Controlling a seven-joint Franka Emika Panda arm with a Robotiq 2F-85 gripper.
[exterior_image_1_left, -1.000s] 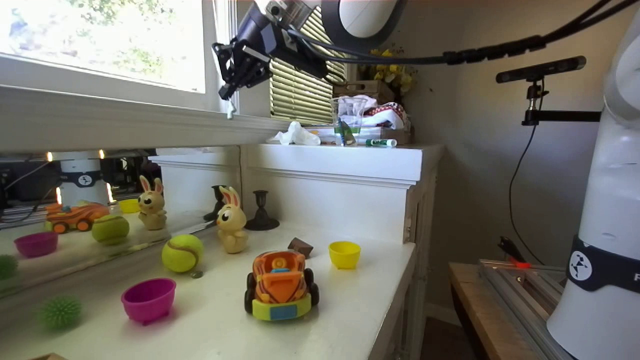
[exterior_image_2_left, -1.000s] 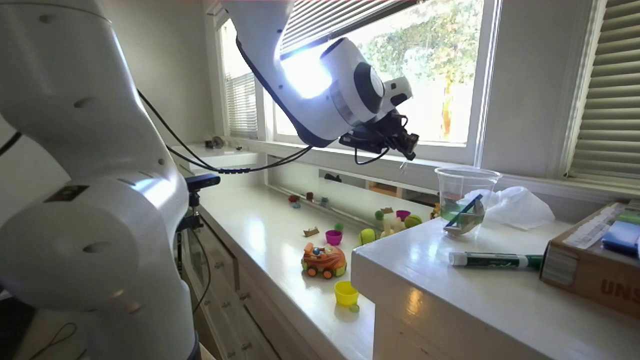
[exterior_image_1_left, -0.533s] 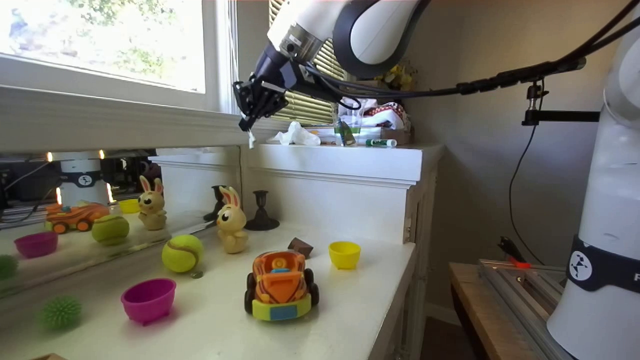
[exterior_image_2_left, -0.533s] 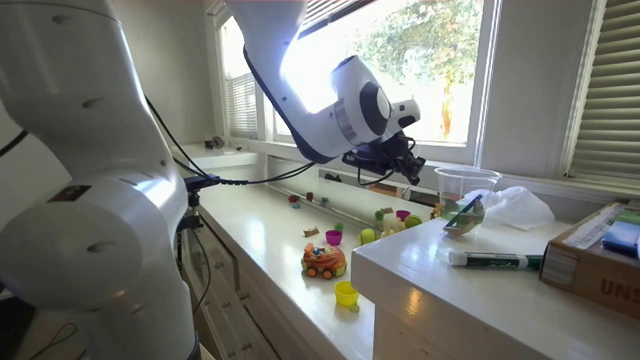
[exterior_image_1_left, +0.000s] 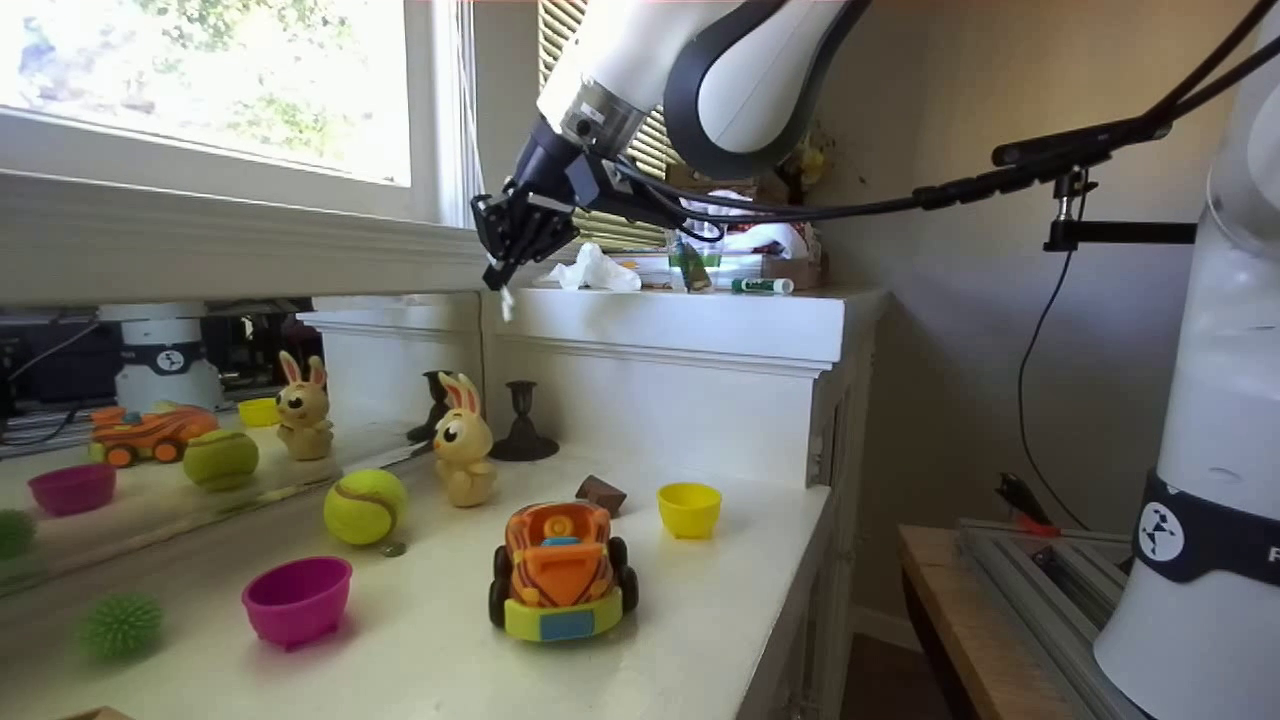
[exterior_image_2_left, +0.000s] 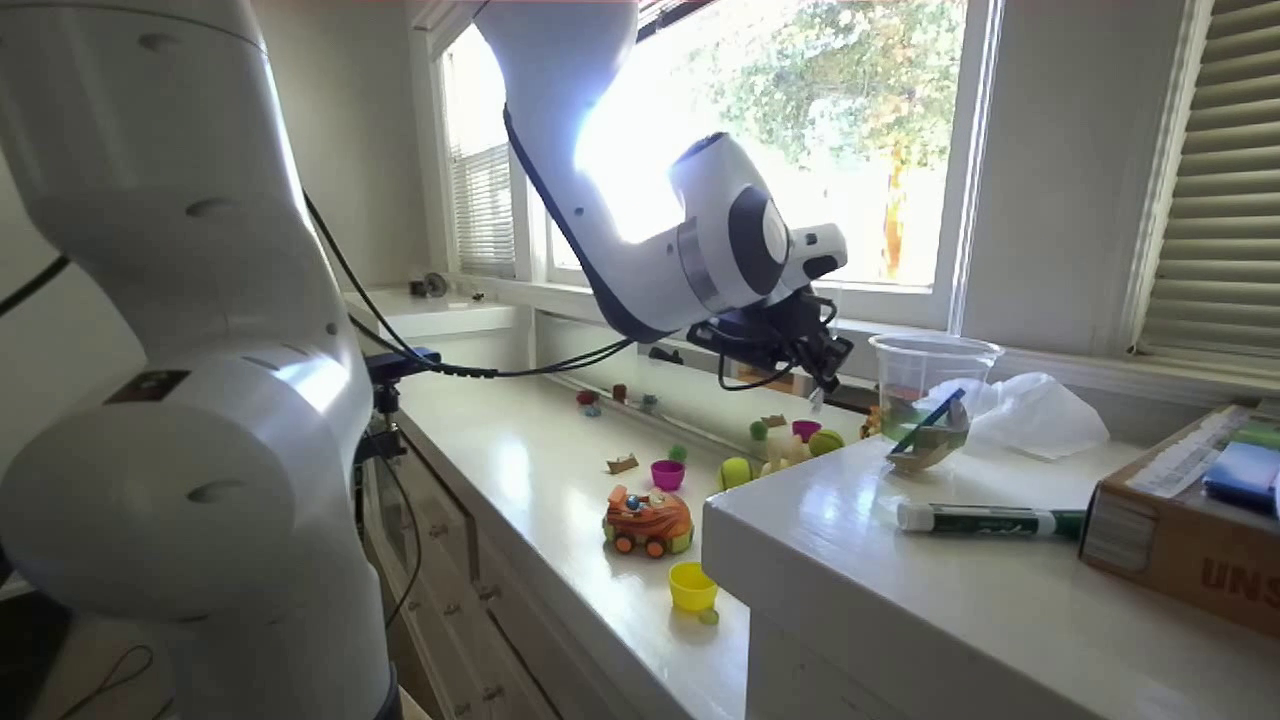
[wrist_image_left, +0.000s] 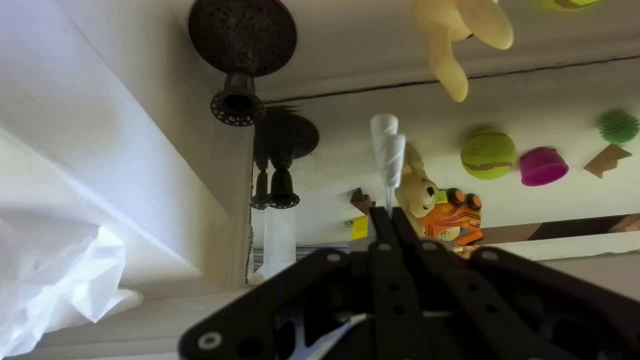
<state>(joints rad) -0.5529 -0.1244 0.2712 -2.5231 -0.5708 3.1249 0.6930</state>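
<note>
My gripper (exterior_image_1_left: 495, 281) is shut on the thin pull cord (exterior_image_1_left: 475, 120) of the window blind. It is pinched between the fingertips, which also show in the wrist view (wrist_image_left: 389, 210). Two white twisted cord tassels (wrist_image_left: 390, 152) hang just beyond the tips; they also show in both exterior views (exterior_image_1_left: 507, 304) (exterior_image_2_left: 817, 398). The gripper is in the air before the window sill, above the back of the white counter. Below it stand a cream rabbit toy (exterior_image_1_left: 464, 455) and a dark candle holder (exterior_image_1_left: 521, 430). The blind's lower edge (exterior_image_2_left: 680, 14) shows at the window top.
A mirror (exterior_image_1_left: 385, 345) lines the counter's back. A tennis ball (exterior_image_1_left: 366, 507), magenta cup (exterior_image_1_left: 298, 603), orange toy car (exterior_image_1_left: 562, 570) and yellow cup (exterior_image_1_left: 689, 510) stand on the counter. The raised ledge bears a clear plastic cup (exterior_image_2_left: 930, 365), a marker (exterior_image_2_left: 1000, 520) and crumpled tissue (exterior_image_2_left: 1040, 415).
My gripper has moved down from the window to below sill height, shifting slightly toward the raised ledge, with the cord in it. The blind's lower edge has risen in the window.
</note>
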